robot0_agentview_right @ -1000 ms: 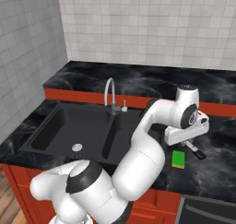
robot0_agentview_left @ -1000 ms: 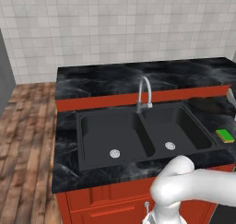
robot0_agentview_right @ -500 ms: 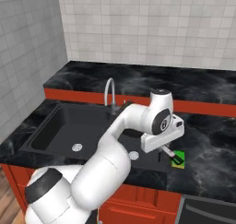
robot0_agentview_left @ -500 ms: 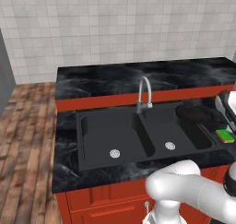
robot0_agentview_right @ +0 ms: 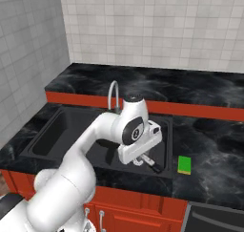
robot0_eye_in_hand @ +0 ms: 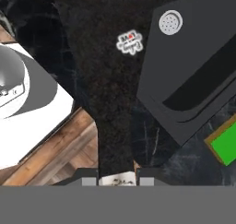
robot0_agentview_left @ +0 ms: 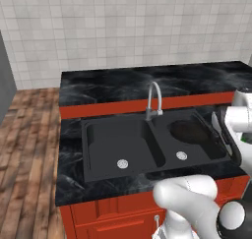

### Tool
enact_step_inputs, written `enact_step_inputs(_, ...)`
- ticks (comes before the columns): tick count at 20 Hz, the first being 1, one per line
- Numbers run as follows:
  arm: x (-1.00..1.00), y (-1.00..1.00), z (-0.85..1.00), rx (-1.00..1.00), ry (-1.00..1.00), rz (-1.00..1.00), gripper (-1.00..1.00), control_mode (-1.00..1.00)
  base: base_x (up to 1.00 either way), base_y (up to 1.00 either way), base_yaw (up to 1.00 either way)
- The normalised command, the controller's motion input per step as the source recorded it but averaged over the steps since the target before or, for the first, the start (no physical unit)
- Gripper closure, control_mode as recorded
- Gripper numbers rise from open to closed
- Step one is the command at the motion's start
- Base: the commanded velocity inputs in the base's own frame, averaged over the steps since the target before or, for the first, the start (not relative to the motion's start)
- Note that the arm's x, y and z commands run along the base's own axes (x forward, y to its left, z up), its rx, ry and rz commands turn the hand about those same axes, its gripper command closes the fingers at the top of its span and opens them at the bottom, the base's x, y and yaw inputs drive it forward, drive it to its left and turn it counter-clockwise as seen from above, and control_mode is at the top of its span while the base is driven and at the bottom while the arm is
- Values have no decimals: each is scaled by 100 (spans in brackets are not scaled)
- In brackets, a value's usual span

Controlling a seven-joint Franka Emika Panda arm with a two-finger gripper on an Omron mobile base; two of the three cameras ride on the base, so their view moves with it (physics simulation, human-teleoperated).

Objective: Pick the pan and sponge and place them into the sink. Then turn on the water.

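Swung leftward since before, the pan [robot0_agentview_left: 189, 131] now hangs over the sink's [robot0_agentview_left: 103, 152] right basin, fingers [robot0_eye_in_hand: 119, 179] clamped narrow on its handle; sponge [robot0_agentview_right: 184, 164] sits on the counter [robot0_agentview_right: 209, 178] near the front edge.

You see a black marble counter [robot0_agentview_left: 108, 88] on red cabinets [robot0_agentview_left: 118, 218], pale tiled wall [robot0_agentview_left: 123, 26] behind, apparently wood floor [robot0_agentview_left: 29, 149] left.

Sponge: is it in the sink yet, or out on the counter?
Out. The sponge lies green face up on the counter, right of the sink.
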Motion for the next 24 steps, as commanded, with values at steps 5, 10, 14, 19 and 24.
enact_step_inputs(5, -16, 82, 0, -4, 0, 16, 100, -100, 0, 0, 0)
enact_step_inputs(10, -6, 75, 0, -4, 0, 14, 100, -100, 0, 0, 0)
enact_step_inputs(14, 0, 63, 0, -1, 0, 6, 100, -100, 0, 0, 0)
enact_step_inputs(19, 0, 43, 0, 0, 0, 0, 100, -100, 0, 0, 0)
enact_step_inputs(24, 6, 31, 0, 0, 0, -7, 100, -100, 0, 0, 0)
